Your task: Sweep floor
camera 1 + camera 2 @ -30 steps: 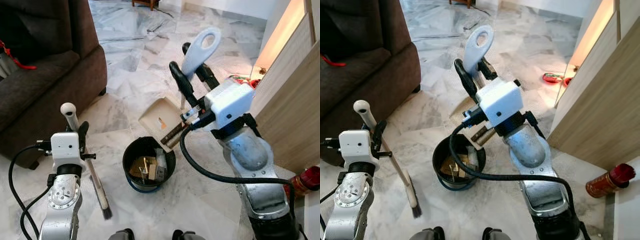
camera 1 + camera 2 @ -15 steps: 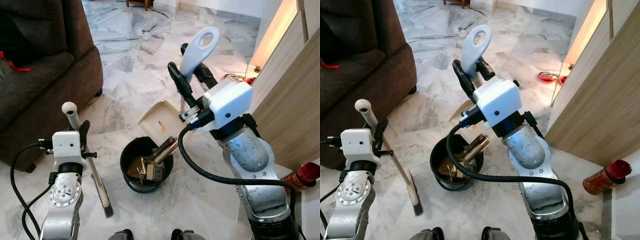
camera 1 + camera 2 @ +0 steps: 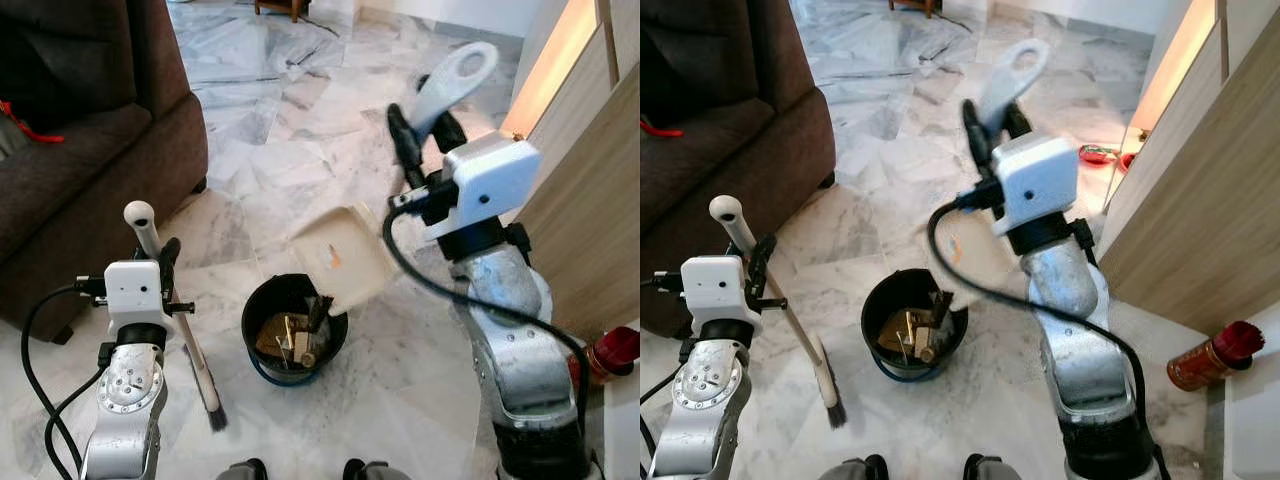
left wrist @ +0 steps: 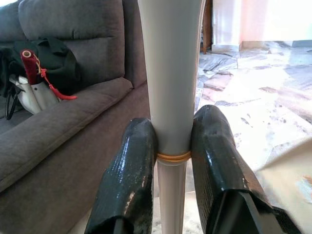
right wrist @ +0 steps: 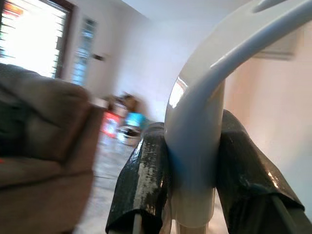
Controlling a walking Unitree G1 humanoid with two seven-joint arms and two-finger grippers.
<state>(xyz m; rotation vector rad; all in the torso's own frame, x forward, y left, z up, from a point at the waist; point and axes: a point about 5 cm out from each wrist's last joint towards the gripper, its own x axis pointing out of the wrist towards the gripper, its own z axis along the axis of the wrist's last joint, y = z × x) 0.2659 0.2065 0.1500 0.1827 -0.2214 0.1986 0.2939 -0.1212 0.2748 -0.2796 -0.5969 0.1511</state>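
R gripper (image 3: 425,135) jaws clamped on dustpan (image 3: 345,258) handle, pan tipped below them over bucket (image 3: 293,327) to dump debris; L gripper (image 3: 152,262) jaws clamped on brush (image 3: 196,372), parked.

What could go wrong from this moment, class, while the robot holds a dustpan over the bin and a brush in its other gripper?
1. The dustpan, held by the right gripper, sits over only one edge of the bin, so leftover debris might land on the floor.
2. The pan is close to the bin's rim and could perhaps tip it.
3. The left gripper holds the brush high on its handle, bristles near the bin; a swing may knock it.
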